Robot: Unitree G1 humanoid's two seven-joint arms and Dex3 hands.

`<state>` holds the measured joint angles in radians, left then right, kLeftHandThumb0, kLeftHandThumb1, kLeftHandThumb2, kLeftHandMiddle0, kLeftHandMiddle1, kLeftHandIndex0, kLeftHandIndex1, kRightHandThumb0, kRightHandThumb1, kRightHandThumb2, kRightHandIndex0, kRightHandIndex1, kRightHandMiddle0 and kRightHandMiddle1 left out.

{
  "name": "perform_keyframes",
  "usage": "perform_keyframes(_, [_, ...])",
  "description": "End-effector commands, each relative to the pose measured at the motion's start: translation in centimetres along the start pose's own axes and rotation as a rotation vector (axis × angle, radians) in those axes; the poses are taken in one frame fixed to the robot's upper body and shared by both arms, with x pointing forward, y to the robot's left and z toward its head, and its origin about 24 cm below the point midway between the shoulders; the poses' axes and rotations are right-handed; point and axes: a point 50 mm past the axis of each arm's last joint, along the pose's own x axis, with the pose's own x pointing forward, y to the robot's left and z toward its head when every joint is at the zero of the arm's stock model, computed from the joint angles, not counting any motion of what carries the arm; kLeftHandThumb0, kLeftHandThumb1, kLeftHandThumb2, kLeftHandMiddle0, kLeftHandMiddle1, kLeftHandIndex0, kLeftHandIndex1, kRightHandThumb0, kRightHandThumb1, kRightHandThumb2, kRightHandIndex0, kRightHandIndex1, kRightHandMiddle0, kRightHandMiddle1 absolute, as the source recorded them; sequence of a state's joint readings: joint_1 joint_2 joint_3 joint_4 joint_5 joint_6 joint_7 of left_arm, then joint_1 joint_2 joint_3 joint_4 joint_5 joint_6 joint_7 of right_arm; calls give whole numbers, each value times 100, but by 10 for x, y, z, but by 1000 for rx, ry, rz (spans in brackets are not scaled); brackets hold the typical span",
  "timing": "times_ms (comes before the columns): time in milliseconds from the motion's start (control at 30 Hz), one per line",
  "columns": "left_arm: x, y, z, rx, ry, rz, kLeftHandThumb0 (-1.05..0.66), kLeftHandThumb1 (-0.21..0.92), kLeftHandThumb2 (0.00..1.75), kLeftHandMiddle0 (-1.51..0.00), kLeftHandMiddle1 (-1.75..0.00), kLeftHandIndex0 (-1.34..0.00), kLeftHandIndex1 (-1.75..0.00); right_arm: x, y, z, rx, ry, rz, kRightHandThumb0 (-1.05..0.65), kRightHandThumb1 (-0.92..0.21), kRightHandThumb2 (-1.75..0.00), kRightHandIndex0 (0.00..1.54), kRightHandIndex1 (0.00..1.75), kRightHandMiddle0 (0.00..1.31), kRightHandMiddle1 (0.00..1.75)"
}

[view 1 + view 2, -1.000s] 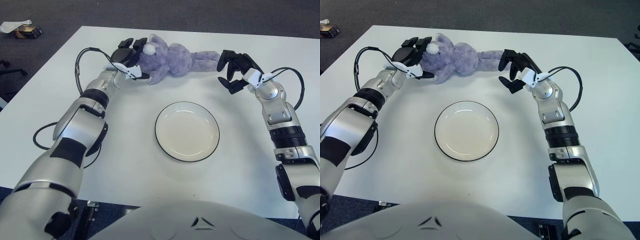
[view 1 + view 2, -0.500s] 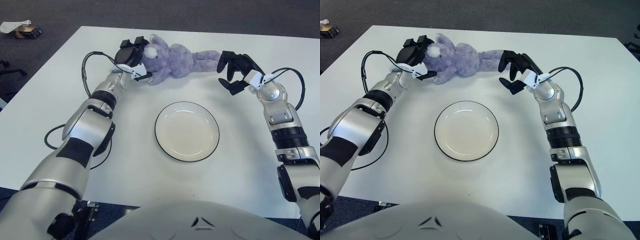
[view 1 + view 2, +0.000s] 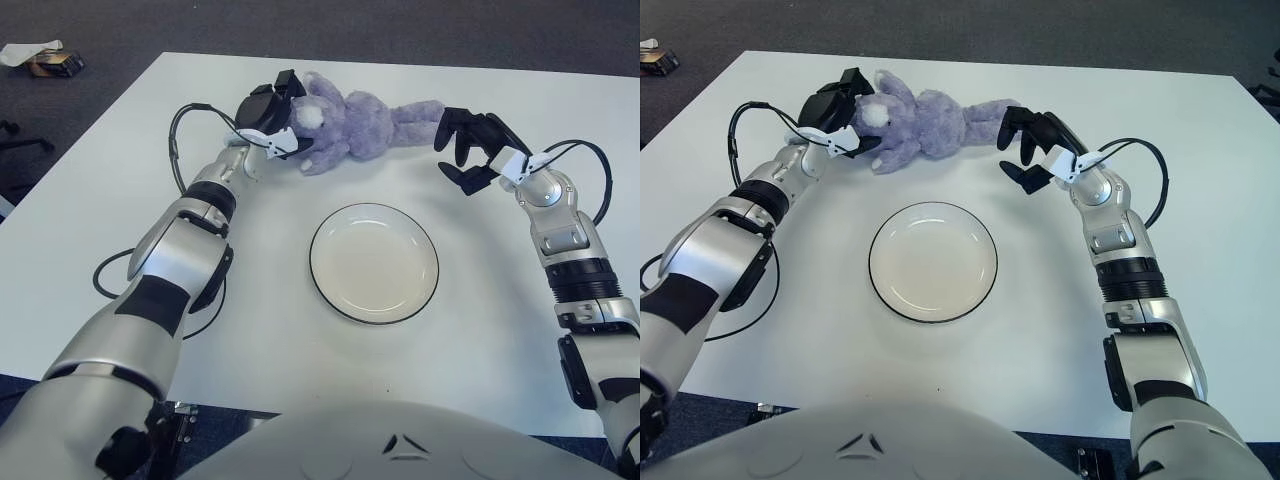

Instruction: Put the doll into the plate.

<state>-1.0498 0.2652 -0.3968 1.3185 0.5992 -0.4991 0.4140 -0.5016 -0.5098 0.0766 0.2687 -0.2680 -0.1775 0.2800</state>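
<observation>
Both hands at the purple doll (image 3: pixel 355 125), plate (image 3: pixel 373 262) bare.
Left hand (image 3: pixel 266 110) fingers clamp its head, partly hiding it; right hand (image 3: pixel 470 150) fingers nearly closed beside its legs, contact unclear.

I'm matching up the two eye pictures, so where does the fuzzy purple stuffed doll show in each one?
Left eye view: the purple plush doll lies top centre, beyond the white black-rimmed plate.
Right eye view: the doll shows further left, upper left of centre.
Shared landmark: the plate, nearer than the doll; the left hand holds its head end, the right hand is at its leg end.
</observation>
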Motion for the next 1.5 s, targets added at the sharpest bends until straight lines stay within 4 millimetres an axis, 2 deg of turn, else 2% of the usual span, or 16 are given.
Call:
perform_keyframes(0, [-4,-4,-2,-39,-12,-42,40,53,98,-49,-166,-17,-175,-2,-5,-1,7,4,-7,-1,-16,-147,75,175,56,161])
perform_keyframes(533, [-7,-8,1,-151,-55,-154,40,53,96,-51,-163,-18,-175,-1,-11,2,-19,17,-47,-1,-16,-147,75,175,55,162])
perform_keyframes(700, [-10,-9,3,-215,-91,-213,42,46,105,-56,-163,-19,-175,-1,-14,4,-18,32,-61,-1,-17,-147,75,175,53,164])
perform_keyframes(767, [-13,-10,4,-252,-121,-246,44,39,113,-62,-162,-21,-175,-1,-17,4,-19,46,-73,-1,-19,-145,73,175,51,165])
perform_keyframes(1000, [-20,-11,5,-340,-183,-318,47,29,123,-69,-160,-26,-175,-2,-21,6,0,69,-103,-1,-22,-143,70,175,48,168])
perform_keyframes(1233, [-29,-12,9,-396,-274,-375,48,26,127,-72,-160,-29,-175,-3,-27,12,77,95,-150,-1,-26,-139,66,175,44,170])
perform_keyframes(1467, [-32,-12,13,-407,-318,-383,48,26,128,-71,-161,-29,-175,-2,-29,17,80,101,-187,-1,-27,-138,65,175,41,173])
